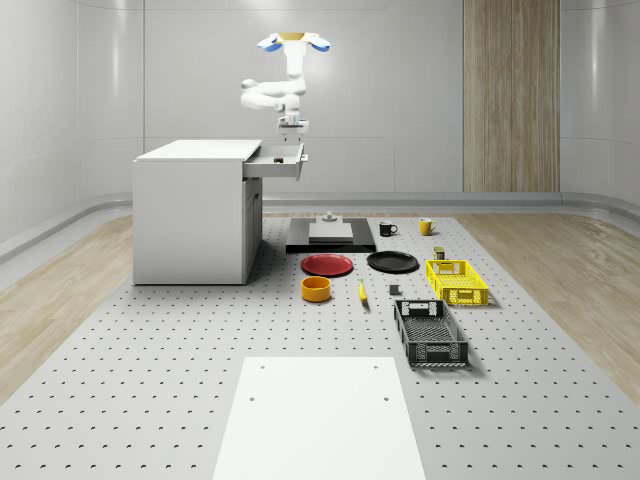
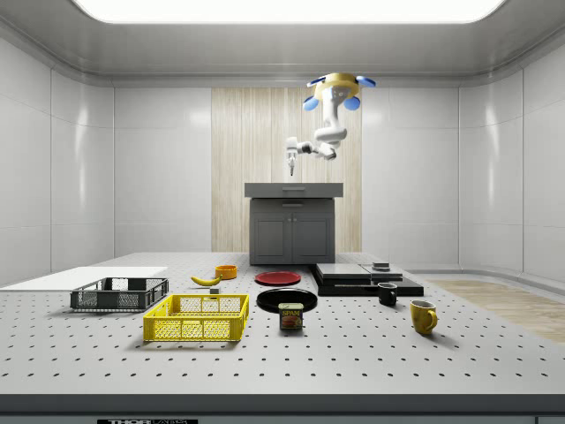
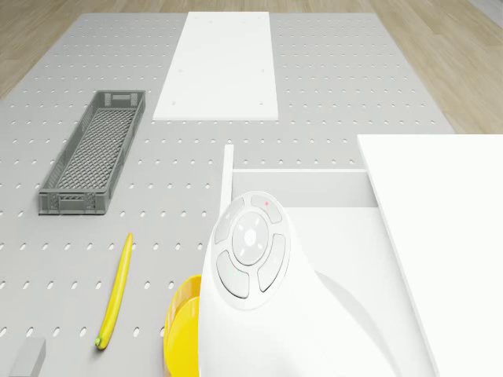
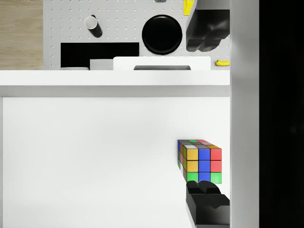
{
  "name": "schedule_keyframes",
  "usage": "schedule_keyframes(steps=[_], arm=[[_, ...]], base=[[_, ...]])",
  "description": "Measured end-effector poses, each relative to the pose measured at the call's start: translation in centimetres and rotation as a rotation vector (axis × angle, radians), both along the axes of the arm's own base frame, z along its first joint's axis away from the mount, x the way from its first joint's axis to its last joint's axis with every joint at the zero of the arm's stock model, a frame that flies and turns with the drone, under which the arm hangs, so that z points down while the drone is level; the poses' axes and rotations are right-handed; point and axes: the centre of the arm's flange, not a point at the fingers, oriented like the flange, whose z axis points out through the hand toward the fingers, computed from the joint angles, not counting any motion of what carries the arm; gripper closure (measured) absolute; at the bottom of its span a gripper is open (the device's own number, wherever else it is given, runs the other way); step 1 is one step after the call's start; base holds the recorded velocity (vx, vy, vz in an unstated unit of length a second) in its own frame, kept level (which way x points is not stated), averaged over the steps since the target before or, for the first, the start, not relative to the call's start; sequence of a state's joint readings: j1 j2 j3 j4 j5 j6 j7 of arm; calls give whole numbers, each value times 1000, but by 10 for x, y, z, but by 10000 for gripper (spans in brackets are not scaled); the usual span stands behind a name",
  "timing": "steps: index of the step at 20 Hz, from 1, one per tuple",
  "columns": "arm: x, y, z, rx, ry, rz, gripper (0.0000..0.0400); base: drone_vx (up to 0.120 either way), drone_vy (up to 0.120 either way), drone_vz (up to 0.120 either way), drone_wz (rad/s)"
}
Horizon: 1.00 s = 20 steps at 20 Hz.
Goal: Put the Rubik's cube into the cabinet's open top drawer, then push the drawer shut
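one rubik's cube (image 4: pixel 200 160) lies inside the cabinet's (image 1: pixel 195 210) open top drawer (image 4: pixel 95 156), the tool (image 4: pixel 207 121) above it with fingers (image 4: pixel 207 206) apart, under the hovering drone (image 1: pixel 293 43). two crates, two plates and two mugs sit on the grey perforated table in a pale-walled room.

One word can be read: "SPAM", printed on the label of the small can (image 2: pixel 290 316) that stands on the perforated table (image 2: pixel 371 362) in the side view, far below the gripper (image 2: pixel 290 171) and much nearer that camera, just beside the yellow basket (image 2: pixel 198 317). A dark plate on the table's front edge (image 2: pixel 148 421) carries lettering too small to make out.
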State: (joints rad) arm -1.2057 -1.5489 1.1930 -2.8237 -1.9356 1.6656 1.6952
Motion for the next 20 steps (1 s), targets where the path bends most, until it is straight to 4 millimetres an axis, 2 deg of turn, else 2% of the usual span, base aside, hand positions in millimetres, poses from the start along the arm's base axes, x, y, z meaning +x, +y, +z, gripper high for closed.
schedule_keyframes(steps=[20], arm=[[0, 0, 0, 0, 0, 0, 0]], base=[[0, 120, 0, 0]])
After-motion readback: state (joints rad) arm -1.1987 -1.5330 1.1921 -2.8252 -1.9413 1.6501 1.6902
